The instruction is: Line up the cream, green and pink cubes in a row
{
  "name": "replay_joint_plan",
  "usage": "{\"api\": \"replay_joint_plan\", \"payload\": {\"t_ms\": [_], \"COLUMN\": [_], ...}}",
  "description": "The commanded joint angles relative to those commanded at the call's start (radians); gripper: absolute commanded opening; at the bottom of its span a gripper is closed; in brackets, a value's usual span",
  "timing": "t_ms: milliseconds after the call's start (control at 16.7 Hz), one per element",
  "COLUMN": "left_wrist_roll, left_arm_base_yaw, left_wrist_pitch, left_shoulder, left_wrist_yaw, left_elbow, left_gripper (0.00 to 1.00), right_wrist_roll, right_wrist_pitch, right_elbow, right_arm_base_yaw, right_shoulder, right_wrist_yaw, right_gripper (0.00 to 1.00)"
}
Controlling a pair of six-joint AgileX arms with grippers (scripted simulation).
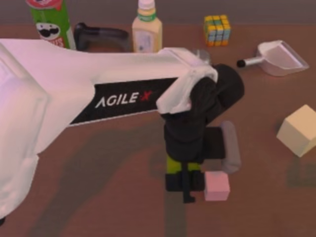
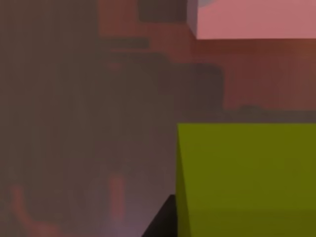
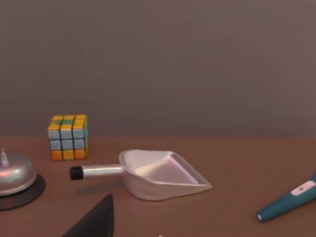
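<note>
Near the table's middle, the left claw (image 1: 185, 185) is clamped on the green cube (image 1: 174, 166). At its 3 o'clock, close but not touching, sits the pink cube (image 1: 217, 186). The cream cube (image 1: 299, 130) lies far right.

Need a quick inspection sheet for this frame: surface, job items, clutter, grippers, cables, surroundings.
Surface: brown table, shadowed beneath the left arm.
Job's things: small matte pink cube beside the yellow-green cube, which the left gripper mostly covers; large pale cream cube sits apart at the right edge.
Clutter: multicoloured gridded puzzle cube, white scoop with black-tipped handle, green snack can, cream sauce bottle, a black object, silver bell, teal pen-shaped device.
Grippers: left gripper down at the green cube; right gripper seen only by a black fingertip.
Cables: nothing seen.
Surroundings: plain grey-brown wall.
</note>
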Motion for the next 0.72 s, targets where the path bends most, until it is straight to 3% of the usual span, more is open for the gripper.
{"api": "replay_joint_plan", "payload": {"t_ms": [240, 480, 720], "left_wrist_roll": [-0.005, -0.004, -0.004], "left_arm_base_yaw": [0.002, 0.001, 0.001], "left_wrist_pitch": [0.122, 0.130, 0.130], "left_shoulder": [0.050, 0.054, 0.054], "left_wrist_yaw": [-0.002, -0.002, -0.002], "left_elbow": [-0.072, -0.076, -0.076], "left_gripper": [0.00, 0.00, 0.30], "right_wrist_roll": [0.000, 0.000, 0.000], "right_wrist_pitch": [0.000, 0.000, 0.000], "right_elbow": [0.000, 0.000, 0.000], "right_arm_base_yaw": [0.000, 0.000, 0.000], "right_shoulder": [0.000, 0.000, 0.000], "right_wrist_yaw": [0.000, 0.000, 0.000], "right_gripper": [1.00, 1.00, 1.00]}}
